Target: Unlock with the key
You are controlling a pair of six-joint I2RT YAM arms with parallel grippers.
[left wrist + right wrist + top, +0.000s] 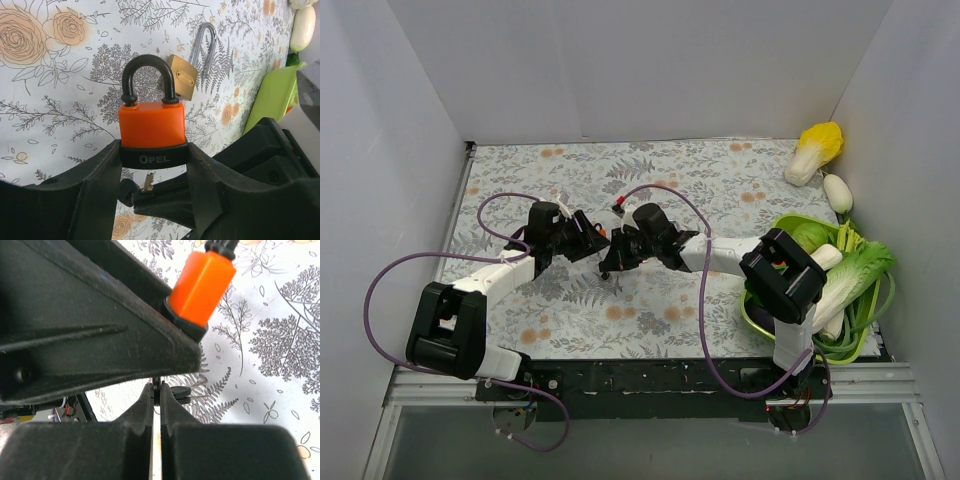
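Observation:
My left gripper [154,156] is shut on an orange padlock [152,124] and grips its black base marked OPEL. The padlock's black shackle is closed and points away from the wrist. In the top view the left gripper [587,240] and the right gripper [617,257] meet over the middle of the floral cloth. My right gripper [157,390] is shut on the head of a small metal key [148,181]. The key's tip points up at the underside of the padlock [202,287]. I cannot tell whether it is in the keyhole.
A brass padlock [182,76] with an open silver shackle lies on the cloth beyond the orange one. Spare keys [180,392] hang by my right fingers. A green basket [756,312] of vegetables stands at the right, with a cabbage [817,150] and a white radish [837,192] behind it.

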